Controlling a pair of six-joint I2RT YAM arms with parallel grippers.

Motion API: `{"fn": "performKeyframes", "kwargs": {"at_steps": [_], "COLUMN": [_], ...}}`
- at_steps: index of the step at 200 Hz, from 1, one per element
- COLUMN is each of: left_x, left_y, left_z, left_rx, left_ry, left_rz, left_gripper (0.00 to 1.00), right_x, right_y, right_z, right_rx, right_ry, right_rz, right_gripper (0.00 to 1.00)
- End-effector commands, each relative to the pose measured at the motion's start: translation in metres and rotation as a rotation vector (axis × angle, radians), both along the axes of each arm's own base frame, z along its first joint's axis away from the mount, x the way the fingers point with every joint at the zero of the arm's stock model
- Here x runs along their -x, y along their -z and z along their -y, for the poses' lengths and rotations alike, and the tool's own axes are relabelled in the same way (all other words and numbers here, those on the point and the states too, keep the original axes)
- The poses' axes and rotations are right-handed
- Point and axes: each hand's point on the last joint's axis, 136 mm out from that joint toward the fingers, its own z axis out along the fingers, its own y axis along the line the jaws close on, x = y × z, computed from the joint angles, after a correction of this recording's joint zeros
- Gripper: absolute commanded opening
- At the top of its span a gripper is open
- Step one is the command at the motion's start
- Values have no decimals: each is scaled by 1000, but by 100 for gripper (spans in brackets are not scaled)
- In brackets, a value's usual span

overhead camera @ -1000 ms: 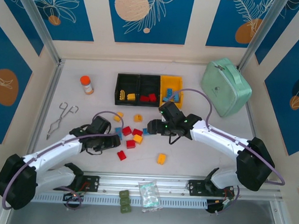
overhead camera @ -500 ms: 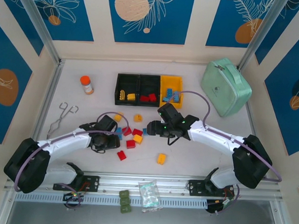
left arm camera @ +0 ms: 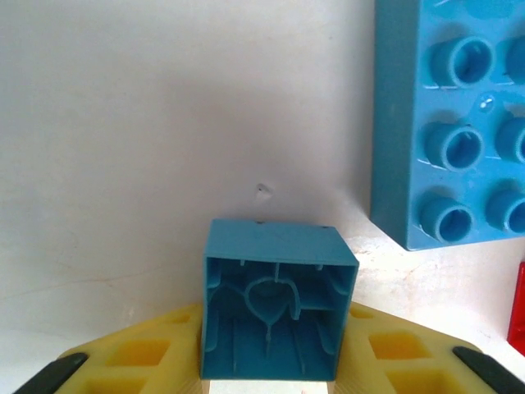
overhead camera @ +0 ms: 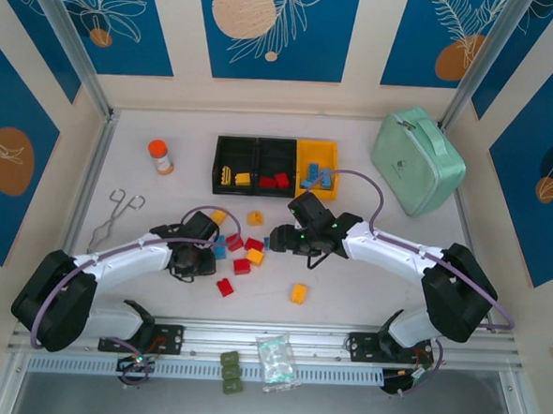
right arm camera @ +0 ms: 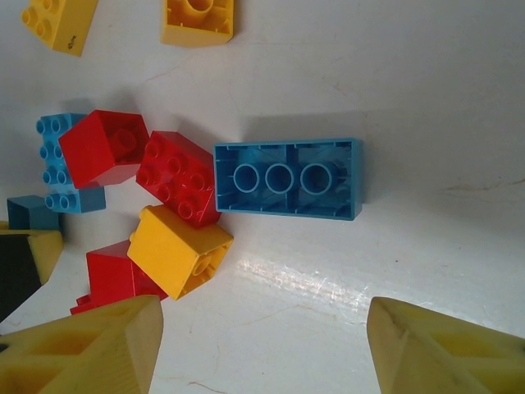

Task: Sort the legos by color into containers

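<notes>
containers (overhead camera: 258,155): 3 (2 black, 1 yellow) | outside them: red legos (overhead camera: 225,286) 4, yellow legos (overhead camera: 298,293) 4, blue legos (right arm camera: 287,176) 3 | bottle (overhead camera: 160,157) 1 | tongs (overhead camera: 114,218) 1 | mint case (overhead camera: 417,159) 1 | olive blocks (overhead camera: 231,371) 2

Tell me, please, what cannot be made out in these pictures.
- Left wrist view: the large blue brick runs off the top and right edges, and a red brick is a sliver at the right edge.
- Left wrist view: the left gripper flanks the small blue brick, but the bottom edge cuts its fingers, so the grip is unclear.
- Top view: the legos inside the containers are too small to count.
</notes>
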Motion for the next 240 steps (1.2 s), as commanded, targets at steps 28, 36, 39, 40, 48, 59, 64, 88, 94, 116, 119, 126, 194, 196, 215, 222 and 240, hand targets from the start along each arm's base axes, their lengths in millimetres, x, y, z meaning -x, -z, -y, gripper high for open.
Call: {"fn": "performKeyframes", "kwargs": {"at_steps": [28, 36, 39, 40, 48, 59, 64, 88, 94, 116, 119, 126, 194, 196, 215, 222, 240], "left_x": [-31, -32, -34, -34, -36, -39, -42, -54, -58, -74, -76, -81, -131, -132, -146, -153, -167], "left_y": [-34, -40, -43, -44, -51, -60, -64, -79, -82, -93, -95, -97, -112, -113, -113, -113, -114], "left_z": [8, 8, 9, 9, 11, 16, 20, 37, 43, 65, 68, 75, 168, 171, 196, 204, 227], "left_rx": [2, 1, 3, 3, 13, 31, 44, 91, 107, 158, 164, 171, 240, 241, 255, 259, 268], "left_ry": [40, 47, 48, 49, 59, 71, 79, 108, 114, 145, 149, 161, 315, 320, 351, 357, 382], "left_rz": [151, 163, 169, 170, 185, 199, 205, 219, 223, 239, 242, 243, 252, 252, 253, 253, 255], "left_gripper": [35, 35, 35, 35, 35, 35, 35, 35, 35, 35, 35, 35, 35, 35, 35, 35, 35], "right_x": [4, 4, 4, 4, 5, 4, 4, 4, 4, 6, 6, 6, 21, 21, 27, 28, 32], "right_y": [-4, -6, -7, -7, -10, -12, -12, -16, -16, -17, -17, -18, -13, -14, -15, -15, -12], "right_z": [0, 1, 2, 2, 4, 8, 10, 24, 28, 46, 49, 56, 135, 136, 147, 149, 154], "right_rx": [-8, -9, -9, -10, -14, -14, -11, -7, -5, -9, -8, -9, -15, -19, -36, -40, -47], "right_ry": [-1, 0, 2, 2, 4, 10, 15, 47, 56, 103, 109, 126, 356, 359, 392, 402, 418], "right_rz": [-5, 0, 1, 2, 9, 15, 18, 29, 33, 39, 39, 42, 21, 25, 34, 35, 29], "right_gripper": [66, 67, 66, 66, 66, 66, 66, 66, 66, 67, 67, 67, 67, 67, 68, 68, 68]}}
